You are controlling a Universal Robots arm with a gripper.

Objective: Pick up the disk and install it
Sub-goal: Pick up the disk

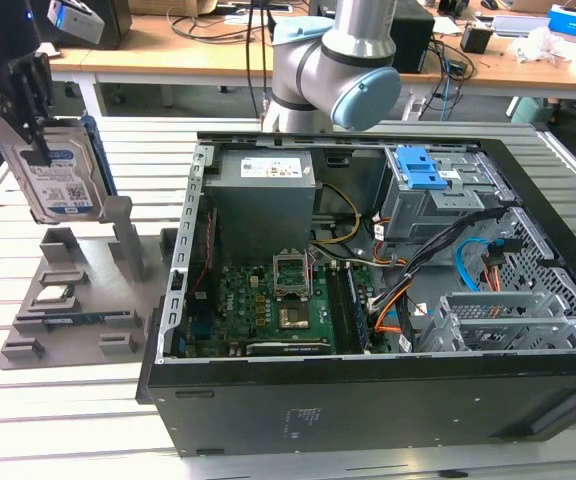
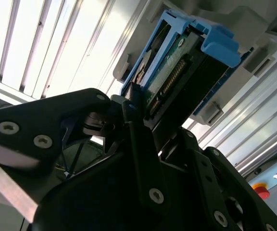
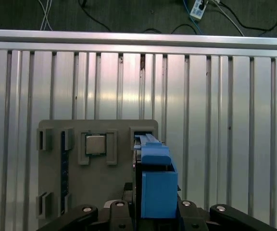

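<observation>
At the exterior view's left, over the grey stand [image 1: 78, 335], the black gripper [image 1: 36, 140] is closed tight on the disk [image 1: 63, 185]. The disk stands up on its edge and leans a bit. Its blue side rail [image 3: 157, 178] shows. The open computer case [image 1: 368, 400] sits well apart, toward the exterior view's right.

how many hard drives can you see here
1: the disk, held by the gripper over the grey holder at the exterior view's left. The drive cage may hide others.
</observation>
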